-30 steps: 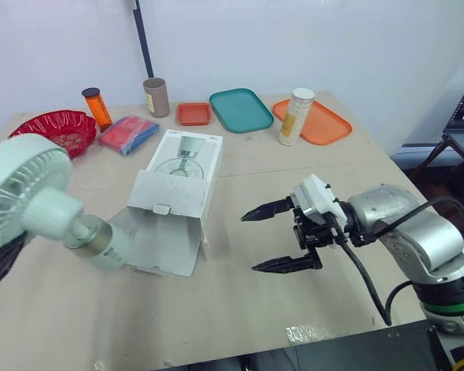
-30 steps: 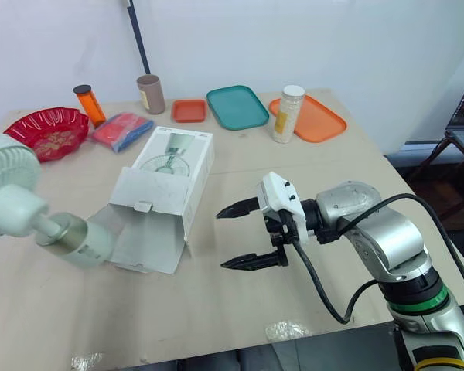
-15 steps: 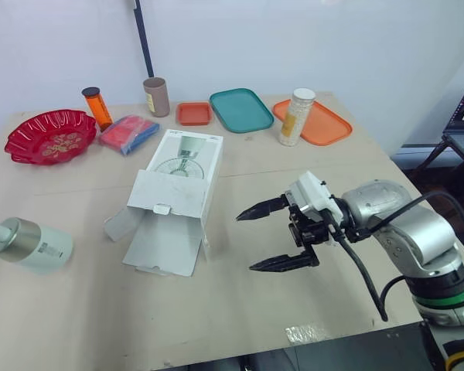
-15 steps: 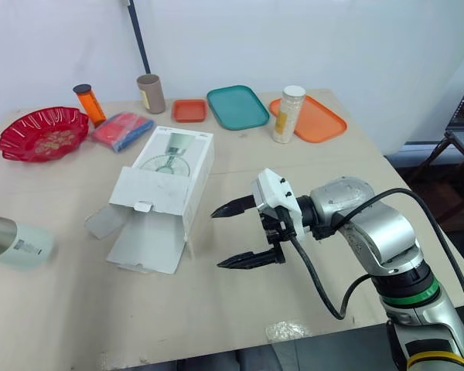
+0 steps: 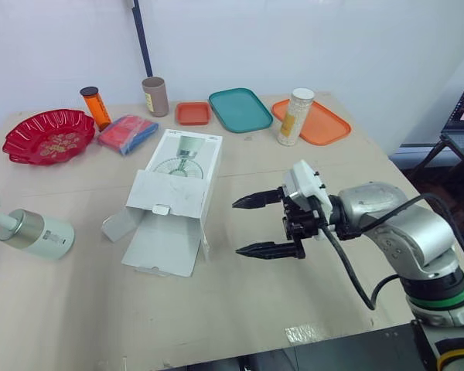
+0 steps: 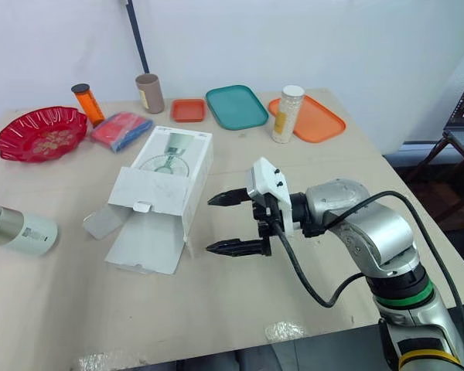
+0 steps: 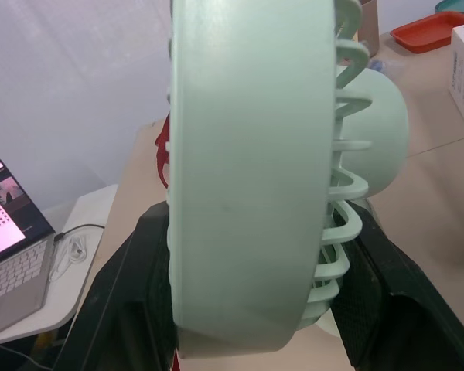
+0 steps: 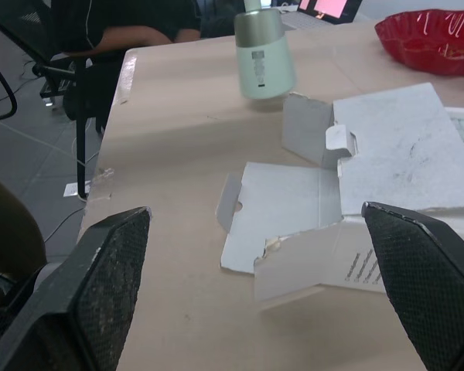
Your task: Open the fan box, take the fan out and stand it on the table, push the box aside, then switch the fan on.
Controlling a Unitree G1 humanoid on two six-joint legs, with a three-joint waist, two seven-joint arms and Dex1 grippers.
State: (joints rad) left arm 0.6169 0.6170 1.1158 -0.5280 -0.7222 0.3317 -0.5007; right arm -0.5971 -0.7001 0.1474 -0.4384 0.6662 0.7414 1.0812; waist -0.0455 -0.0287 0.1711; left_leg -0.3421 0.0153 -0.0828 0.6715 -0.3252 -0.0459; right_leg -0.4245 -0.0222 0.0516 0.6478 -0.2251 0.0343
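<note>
The white fan box [image 5: 174, 202] lies mid-table with its near flaps spread open. To the left of the box is the pale green fan, tilted well over; its white base [image 5: 37, 233] with a gold band sits low over the table's left edge. In the left wrist view my left gripper [image 7: 255, 309] is shut on the fan's round head [image 7: 247, 154], with a black finger [image 7: 124, 309] on each side. My right gripper [image 5: 242, 226] hovers open just right of the box, fingertips pointing at it. The right wrist view shows the box flaps [image 8: 294, 209] and the fan base [image 8: 264, 54] beyond them.
Along the table's far side stand a red bowl [image 5: 45, 135], an orange bottle [image 5: 95, 107], a blue-red packet [image 5: 127, 133], a brown cup [image 5: 155, 96], a small orange tray [image 5: 193, 113], a teal tray [image 5: 240, 110], a white jar [image 5: 297, 116] and an orange tray [image 5: 317, 122]. A person [image 8: 124, 31] sits beyond the table's left end.
The fan has swung left and down, so its head has left the head views and only the base shows. My right gripper has moved left toward the box.
</note>
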